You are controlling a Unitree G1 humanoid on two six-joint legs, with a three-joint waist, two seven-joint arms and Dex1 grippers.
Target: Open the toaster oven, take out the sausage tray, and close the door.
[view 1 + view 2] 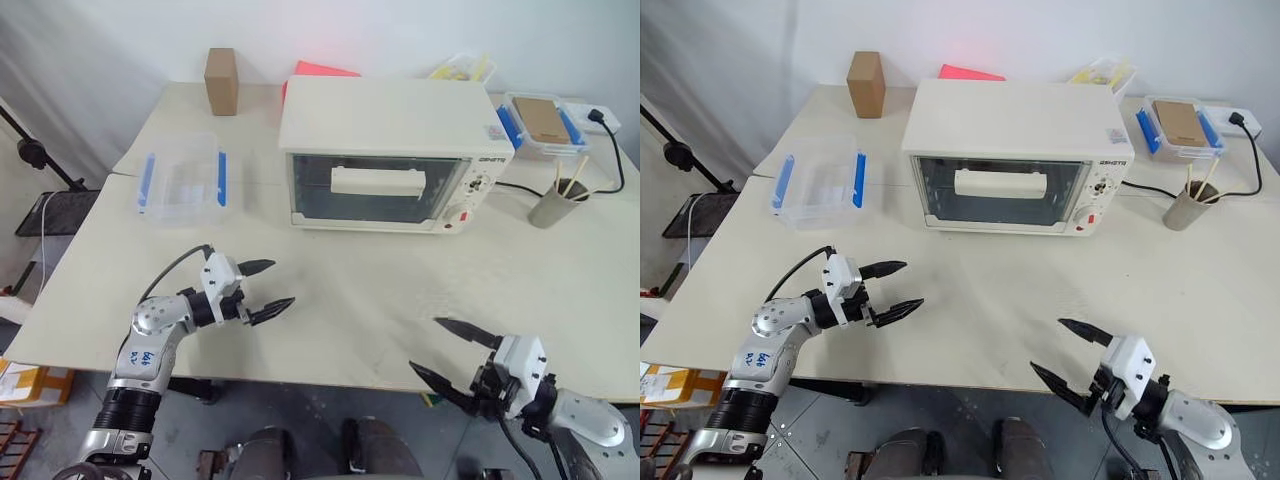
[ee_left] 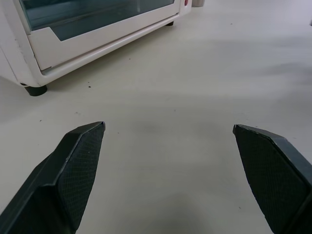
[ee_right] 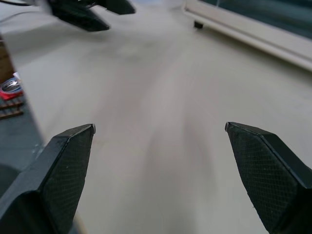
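- Left gripper [image 1: 268, 290] and right gripper [image 1: 452, 352] are hovering over the table [image 1: 360, 290], jaws spread wide, holding nothing.
- The toaster oven [image 1: 390, 155] is sitting well beyond them, its door [image 1: 378, 188] shut (tray not visible), so every step is waiting.

Head pair high over table [image 1: 330, 300]; wrist views low, close, toward oven [image 1: 385, 160].

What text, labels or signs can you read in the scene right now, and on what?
Dark brand lettering on the toaster oven, top right of its front: too small to read.
Blue handwriting on the left forearm's sticker: illegible.
Small label on the oven's top right corner: unreadable.
Marks around the oven's knobs: too small to read.
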